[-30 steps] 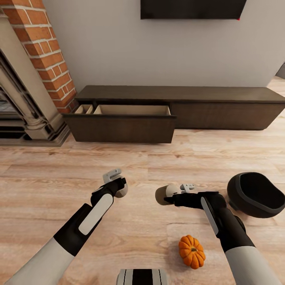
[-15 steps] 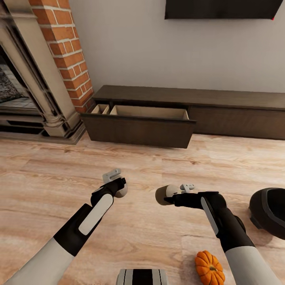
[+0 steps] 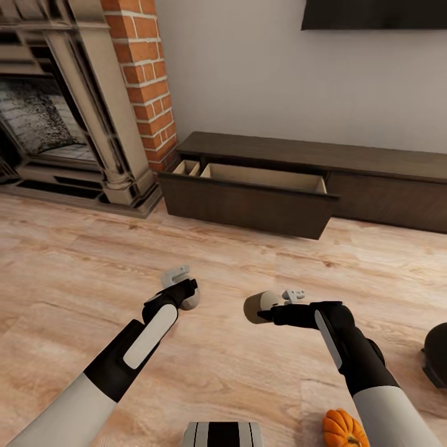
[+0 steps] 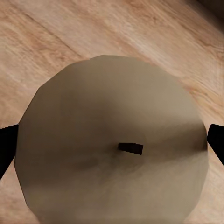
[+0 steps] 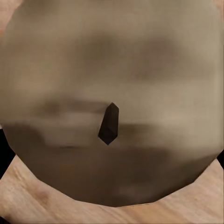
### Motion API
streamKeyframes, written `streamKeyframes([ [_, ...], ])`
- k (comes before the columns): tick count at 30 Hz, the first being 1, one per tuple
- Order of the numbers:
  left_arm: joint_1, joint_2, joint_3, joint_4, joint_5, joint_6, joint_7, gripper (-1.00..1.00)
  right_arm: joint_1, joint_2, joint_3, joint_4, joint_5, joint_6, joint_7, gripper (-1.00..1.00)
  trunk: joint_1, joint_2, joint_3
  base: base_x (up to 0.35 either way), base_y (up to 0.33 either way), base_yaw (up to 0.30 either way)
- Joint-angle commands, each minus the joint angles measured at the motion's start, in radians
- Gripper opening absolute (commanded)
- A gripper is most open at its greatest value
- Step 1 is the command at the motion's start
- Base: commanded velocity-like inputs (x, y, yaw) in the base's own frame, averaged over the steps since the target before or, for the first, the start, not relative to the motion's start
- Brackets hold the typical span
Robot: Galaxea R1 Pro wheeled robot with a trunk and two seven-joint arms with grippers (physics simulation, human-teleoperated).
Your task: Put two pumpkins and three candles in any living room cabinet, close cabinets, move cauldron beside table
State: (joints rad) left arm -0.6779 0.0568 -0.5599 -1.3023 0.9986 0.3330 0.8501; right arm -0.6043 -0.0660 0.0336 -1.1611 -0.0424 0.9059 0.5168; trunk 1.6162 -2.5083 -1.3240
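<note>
We see a living room with a pale wooden plank floor point(image 3: 74, 261) running up to a plain grey wall point(image 3: 248, 74). At the far left stands a brick-and-stone fireplace point(image 3: 93, 105), and just beside it, along the wall, the long low dark-brown cabinet point(image 3: 372, 164). Its drawer point(image 3: 248, 198) nearest the fireplace is pulled out, showing pale beige insides split into a small compartment and a long one, and we can make out nothing lying in them. The lower edge of a dark screen point(image 3: 372, 15) hangs on the wall above the cabinet. Both arms reach out over the bare floor, well short of the cabinet. The left gripper point(image 3: 186, 292) is closed on a candle point(image 3: 191, 300); in the left wrist view that candle point(image 4: 112, 140) shows its flat round top with a short dark wick, and the black finger point(image 4: 7, 149) at each side presses against its rim. The right gripper point(image 3: 273, 307) likewise clamps a second candle point(image 3: 256, 307), whose end faces toward the other arm; the right wrist view looks straight onto this candle point(image 5: 112, 93) and its wick. On the floor near the right forearm lies a pumpkin point(image 3: 344, 429), cut by the picture's lower edge, and at the right edge we see part of the black cauldron point(image 3: 437, 354), apart from the pumpkin.
</note>
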Motion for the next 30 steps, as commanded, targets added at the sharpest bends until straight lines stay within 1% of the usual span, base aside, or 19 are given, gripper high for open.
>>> streamKeyframes([
  [1, 0.000, 0.000, 0.000, 0.000, -0.001, 0.000, 0.000, -1.00, 0.000, 0.000, 0.000, 0.001, -0.005, 0.001, 0.000, -1.00, 0.000, 0.000, 0.000, 0.000, 0.000, 0.268],
  [14, 0.000, 0.000, 0.000, 0.000, 0.000, 0.000, -0.004, -1.00, 0.000, 0.000, 0.000, 0.001, -0.005, 0.001, 0.000, -1.00, 0.000, 0.000, 0.000, 0.000, 0.000, 0.248],
  [18, 0.000, 0.000, 0.000, 0.000, 0.000, 0.000, -0.006, -1.00, 0.000, 0.000, 0.000, 0.001, -0.005, 0.001, 0.000, -1.00, 0.000, 0.000, 0.000, 0.096, 0.063, 0.041],
  [27, 0.000, 0.000, 0.000, 0.000, 0.000, 0.001, -0.006, -1.00, 0.000, 0.000, 0.000, 0.002, -0.007, 0.001, 0.000, -1.00, 0.000, 0.000, 0.000, 0.269, 0.160, 0.002],
  [30, 0.011, 0.000, 0.002, 0.001, -0.001, -0.004, -0.011, -1.00, -0.003, 0.001, 0.004, 0.015, -0.004, -0.008, -0.003, -1.00, 0.000, 0.000, 0.000, 0.000, 0.000, 0.000],
])
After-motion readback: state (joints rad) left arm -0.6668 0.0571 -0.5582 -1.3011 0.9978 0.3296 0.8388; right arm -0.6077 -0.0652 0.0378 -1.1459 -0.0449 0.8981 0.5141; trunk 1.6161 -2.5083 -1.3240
